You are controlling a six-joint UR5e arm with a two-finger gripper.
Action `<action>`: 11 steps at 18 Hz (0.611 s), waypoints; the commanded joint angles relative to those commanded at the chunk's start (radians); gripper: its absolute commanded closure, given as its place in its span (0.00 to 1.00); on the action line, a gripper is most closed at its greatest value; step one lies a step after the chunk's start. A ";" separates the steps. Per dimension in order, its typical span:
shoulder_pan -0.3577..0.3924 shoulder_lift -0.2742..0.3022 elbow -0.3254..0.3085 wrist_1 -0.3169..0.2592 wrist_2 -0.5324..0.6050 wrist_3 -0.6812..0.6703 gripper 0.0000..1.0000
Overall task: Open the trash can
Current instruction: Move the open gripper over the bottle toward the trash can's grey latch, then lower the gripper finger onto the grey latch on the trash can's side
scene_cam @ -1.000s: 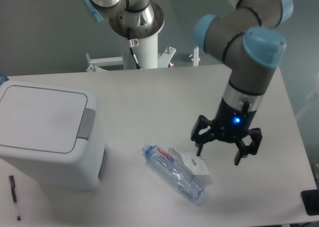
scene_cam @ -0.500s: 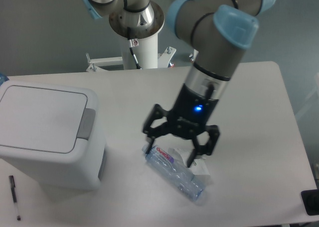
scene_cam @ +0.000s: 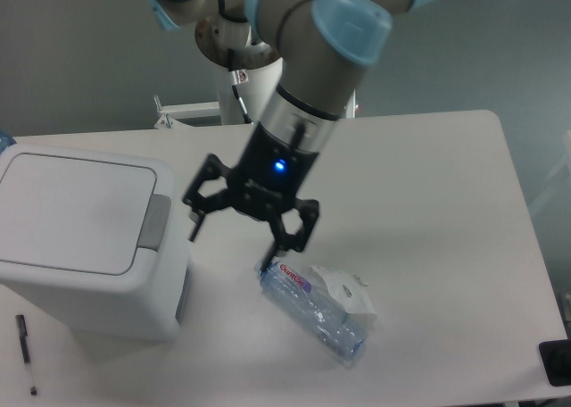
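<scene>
Probably a lab (pedestal-mounted arm (scene_cam: pixel 294 95), bare table (scene_cam: pixel 428 202)).

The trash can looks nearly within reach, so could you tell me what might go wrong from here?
1. The open tool might miss the narrow grey push-button tab and press the lid of the trash can instead.
2. Its lower finger hangs close above the plastic bottle and could knock it.

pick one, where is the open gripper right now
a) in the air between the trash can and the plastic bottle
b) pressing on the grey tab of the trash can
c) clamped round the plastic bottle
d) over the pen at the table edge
a: the gripper hangs open with nothing in it, to the right of the trash can and its grey tab, and up-left of the plastic bottle lying on the table.
</scene>
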 joint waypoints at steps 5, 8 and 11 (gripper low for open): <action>-0.002 0.000 -0.014 0.003 0.005 -0.003 0.00; -0.005 0.011 -0.041 0.005 -0.001 -0.008 0.00; -0.024 0.008 -0.041 0.005 0.002 -0.009 0.00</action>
